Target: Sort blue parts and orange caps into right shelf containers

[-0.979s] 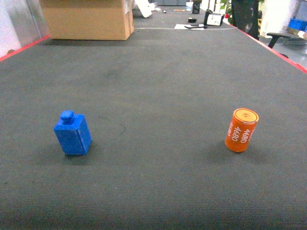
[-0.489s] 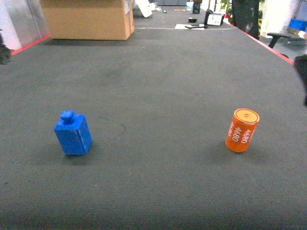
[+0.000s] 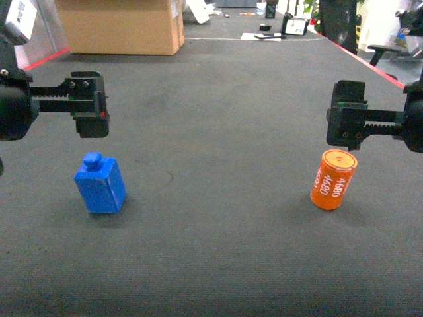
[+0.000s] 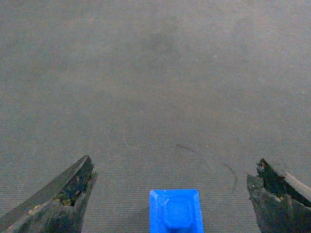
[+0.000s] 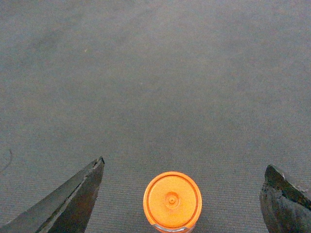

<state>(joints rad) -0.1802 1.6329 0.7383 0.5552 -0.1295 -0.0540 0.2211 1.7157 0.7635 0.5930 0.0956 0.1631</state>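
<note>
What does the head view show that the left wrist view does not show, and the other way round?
Only the head view shows the orange cap, the right tool above it, the cardboard box at the far end, and the side faces of the blue part. Only the left wrist view shows the blue part from straight above, centred between the spread fingers. Both show the blue part, the open left tool and the dark mat.

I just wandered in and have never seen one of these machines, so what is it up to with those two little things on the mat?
Each arm is lined up over one item. The left gripper hangs open above the blue part, and the right gripper hangs open above the orange cap. Both items stand on the dark mat, untouched so far. No blue crates for sorting are on the mat.
</note>
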